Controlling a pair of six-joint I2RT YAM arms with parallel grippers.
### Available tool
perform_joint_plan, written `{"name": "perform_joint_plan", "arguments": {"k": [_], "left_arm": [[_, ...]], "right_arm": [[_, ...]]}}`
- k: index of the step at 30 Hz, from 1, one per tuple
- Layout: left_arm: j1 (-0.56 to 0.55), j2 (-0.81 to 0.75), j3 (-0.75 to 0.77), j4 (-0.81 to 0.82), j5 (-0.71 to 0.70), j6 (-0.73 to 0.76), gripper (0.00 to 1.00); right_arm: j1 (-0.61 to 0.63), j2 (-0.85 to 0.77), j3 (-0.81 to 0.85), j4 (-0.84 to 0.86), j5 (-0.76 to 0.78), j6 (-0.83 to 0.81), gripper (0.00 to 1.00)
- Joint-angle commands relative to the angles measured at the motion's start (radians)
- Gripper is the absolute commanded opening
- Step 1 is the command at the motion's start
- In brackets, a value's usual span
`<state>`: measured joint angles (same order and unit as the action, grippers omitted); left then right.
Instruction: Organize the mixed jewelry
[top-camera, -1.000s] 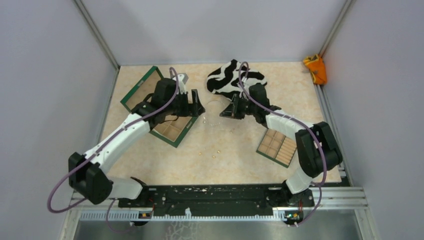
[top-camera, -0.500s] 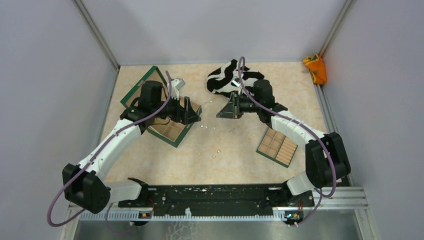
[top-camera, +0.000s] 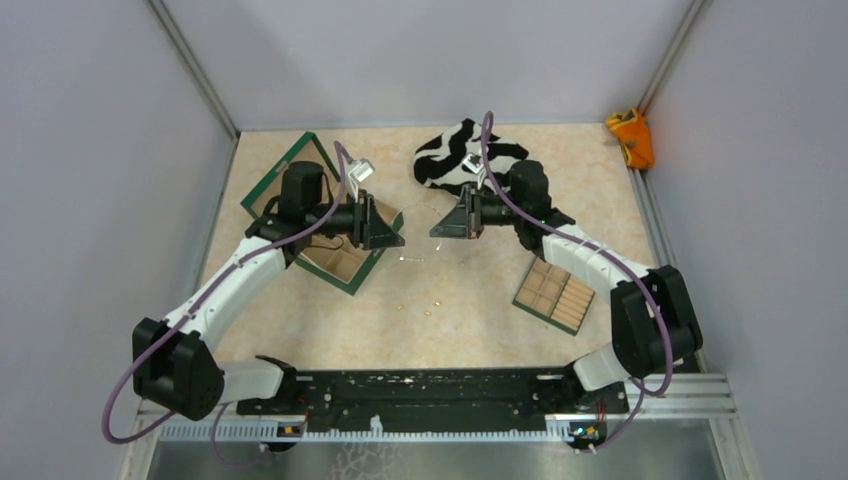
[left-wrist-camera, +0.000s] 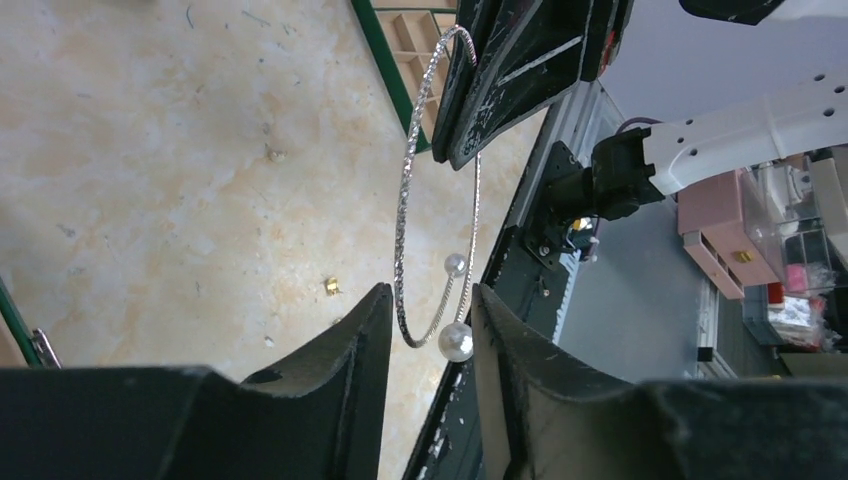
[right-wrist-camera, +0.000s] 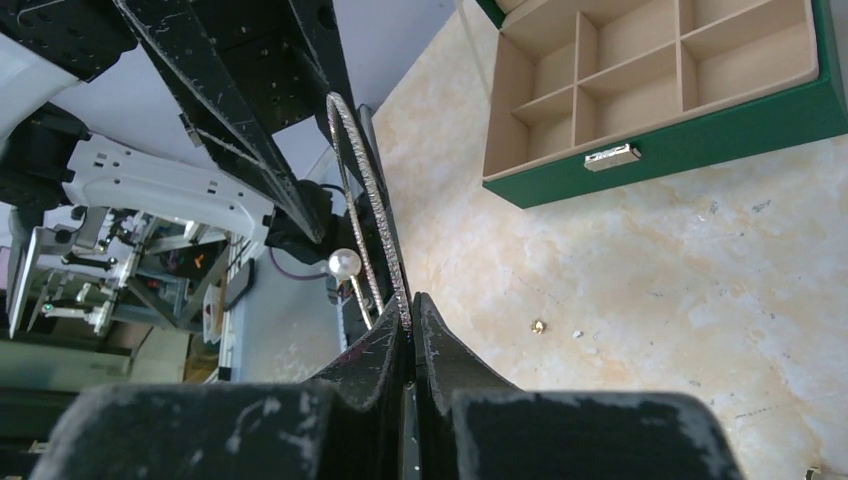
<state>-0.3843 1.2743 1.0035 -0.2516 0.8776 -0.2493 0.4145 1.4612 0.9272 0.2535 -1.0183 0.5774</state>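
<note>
Currently the right gripper is clamped tight on the silver wire hoop, holding it roughly flat, clear of the table. Facing it, the left gripper has its fingers apart on either side of the hoop's open end, where the two pearl tips sit; contact there cannot be confirmed. Several gold specks lie loose on the table, nearer the arm bases. The green compartment box sits open under the left arm, and a second tray lies beside the right arm
</note>
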Motion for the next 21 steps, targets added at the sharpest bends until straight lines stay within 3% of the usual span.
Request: {"name": "perform_joint_plan", "arguments": {"k": [1, 6, 9, 11, 13, 15, 21], "left_arm": [[0.0, 0.004, -0.005, 0.056, 0.05, -0.012, 0.34], [0.0, 0.01, -0.002, 0.044, 0.013, -0.012, 0.0], [0.0, 0.004, 0.006, 0.023, -0.071, -0.008, 0.0], [-0.001, -0.008, -0.004, 0.021, -0.146, -0.007, 0.0], [0.0, -0.025, -0.028, 0.044, -0.227, -0.029, 0.0], [-0.001, -0.038, -0.04, 0.057, -0.287, -0.037, 0.0], [0.001, -0.084, -0.066, 0.075, -0.523, -0.03, 0.0]], "right_arm": [[-0.003, -0.021, 0.001, 0.057, -0.015, -0.005, 0.0], [-0.004, -0.022, -0.001, 0.052, -0.012, -0.006, 0.0], [-0.003, -0.03, 0.014, -0.018, 0.057, -0.029, 0.03], [-0.003, -0.051, 0.043, -0.113, 0.133, -0.069, 0.49], [-0.003, -0.098, 0.041, -0.153, 0.226, -0.088, 0.81], [-0.003, -0.155, 0.034, -0.176, 0.349, -0.086, 0.89], [-0.003, -0.31, 0.01, -0.154, 0.551, -0.041, 0.96]]}}
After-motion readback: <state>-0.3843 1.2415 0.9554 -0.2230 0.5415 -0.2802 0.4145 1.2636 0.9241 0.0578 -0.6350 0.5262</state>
